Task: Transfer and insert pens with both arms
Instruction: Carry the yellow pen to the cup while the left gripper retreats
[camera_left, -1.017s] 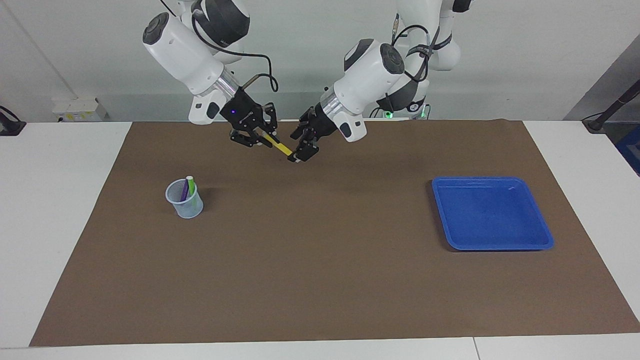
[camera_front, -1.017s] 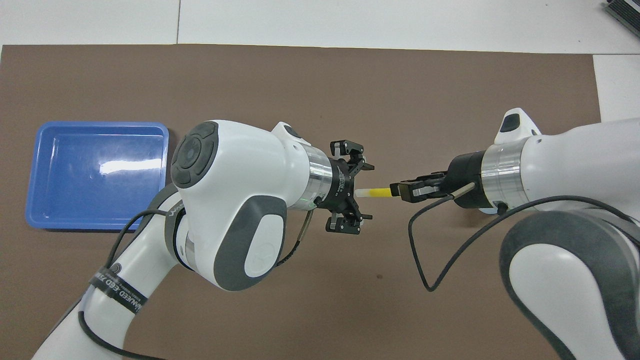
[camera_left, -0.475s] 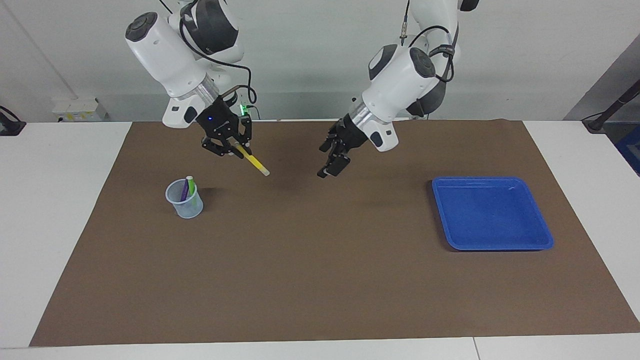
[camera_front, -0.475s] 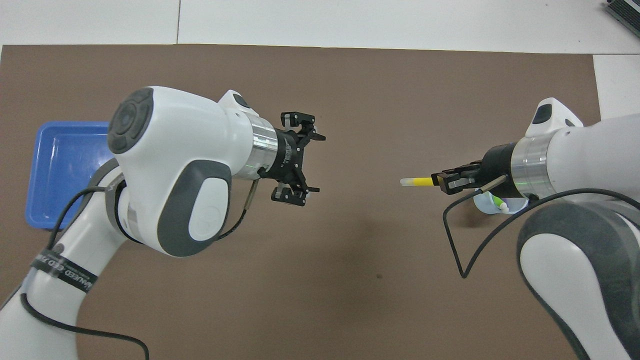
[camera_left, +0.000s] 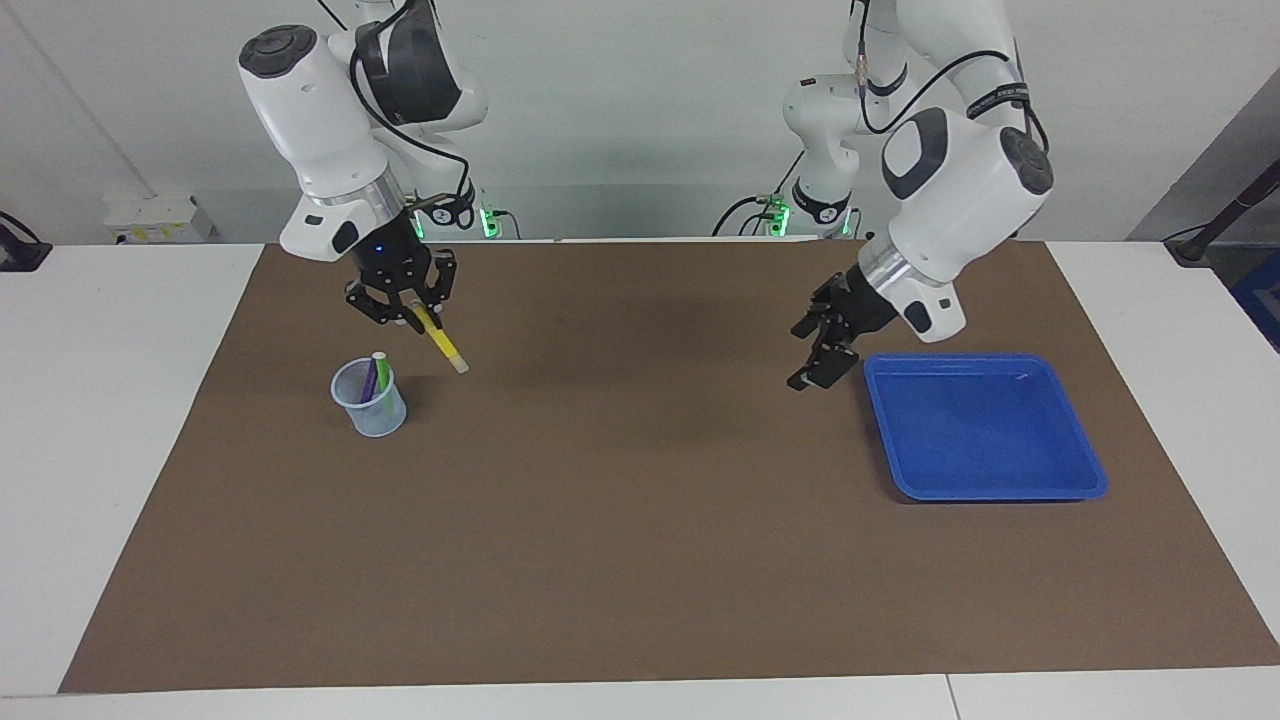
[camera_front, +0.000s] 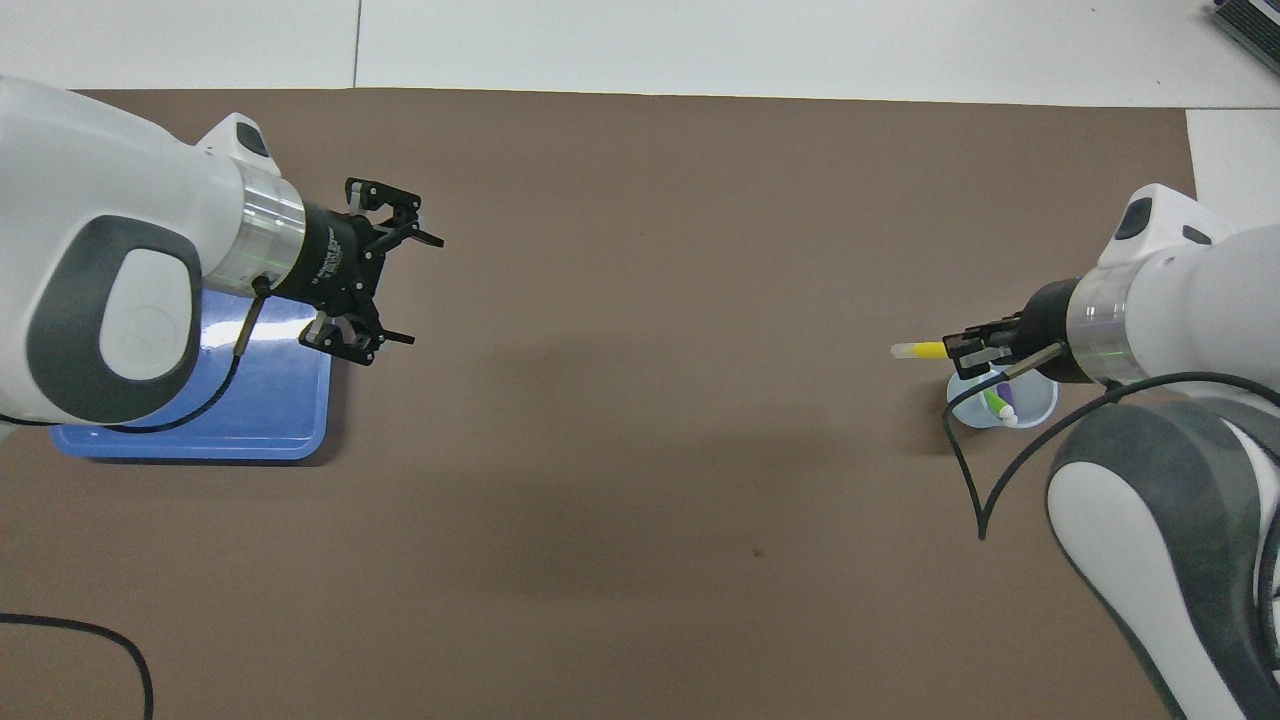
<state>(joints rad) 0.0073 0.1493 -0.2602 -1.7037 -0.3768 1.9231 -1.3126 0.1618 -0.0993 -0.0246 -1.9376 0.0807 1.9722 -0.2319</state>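
Two views, catalogued in turn.

Facing view. Item: right pincer (camera_left: 417, 312), upper left of frame, closed on the yellow pen (camera_left: 441, 344), which slants down with its pale end lowest, in the air just above and beside the clear cup (camera_left: 370, 398). The cup stands on the brown mat (camera_left: 640, 560) at left centre and already holds the purple pen (camera_left: 370, 378) and the green pen (camera_left: 379, 368). Item: left pincer (camera_left: 822, 352), right of centre, fingers spread wide, empty, over the mat at the edge of the blue tray (camera_left: 985, 425); this arm is moving back toward the tray side. Step in hand, by judgement: insertion of the last pen. The next move calls for bringing the pale tip over the cup's mouth, tilting the pen nearer upright, lowering, then letting go. Right forearm pitches steeply down from the upper left; left forearm angles down from the upper right.

Overhead view. Item: right pincer (camera_front: 968, 349), right edge of frame, grips the yellow pen (camera_front: 920, 350), pale end toward frame centre, over the cup (camera_front: 1000, 402). Item: left pincer (camera_front: 385, 270), upper left, wide open, holding nothing, by the tray (camera_front: 190, 445). White counter (camera_front: 700, 40) along the top.
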